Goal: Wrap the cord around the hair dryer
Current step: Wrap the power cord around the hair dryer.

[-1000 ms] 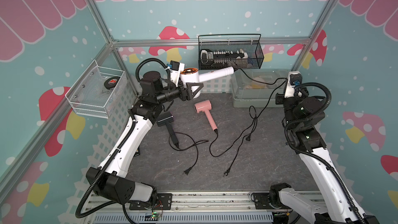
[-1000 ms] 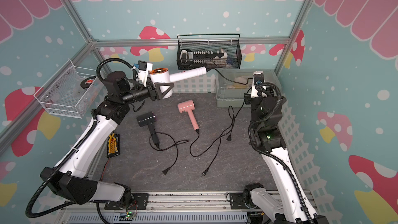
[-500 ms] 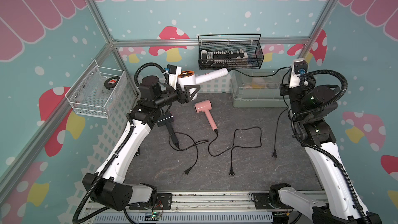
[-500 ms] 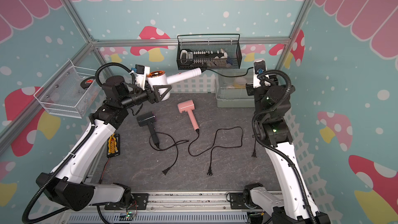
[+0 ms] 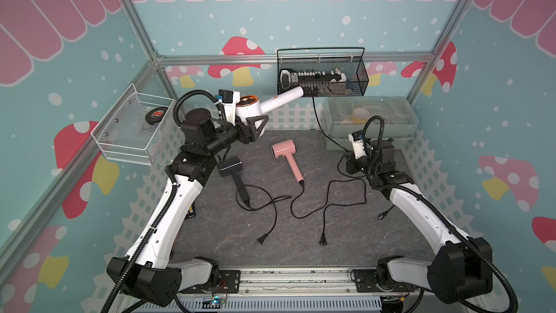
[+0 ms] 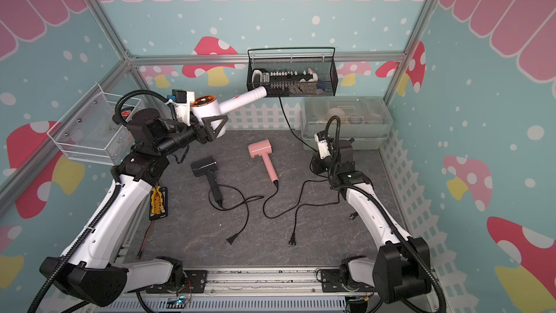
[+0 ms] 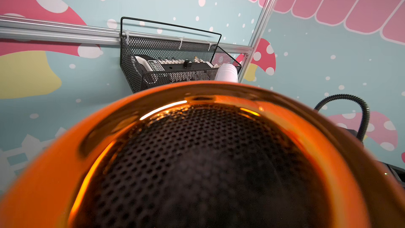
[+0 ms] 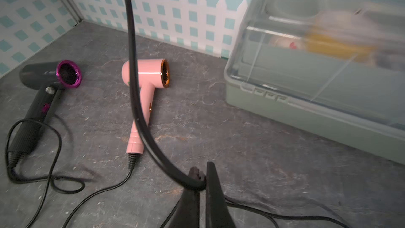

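Left gripper [image 5: 254, 121]: clamped on white hair dryer [image 5: 270, 104], near mesh basket [image 5: 360, 85].
Right gripper [image 8: 202, 172]: pinched tight on cord [image 8: 133, 62], well below mesh basket.

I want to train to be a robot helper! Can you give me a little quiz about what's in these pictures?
1. True or false: the white hair dryer is lying on the table.
2. What is the right gripper shut on? A) a spoon B) a black cord C) a towel
3. How many hair dryers lie on the table, and what colours are they?

Key
1. False: it is held up in the air.
2. B.
3. Two: the pink hair dryer and the black hair dryer.
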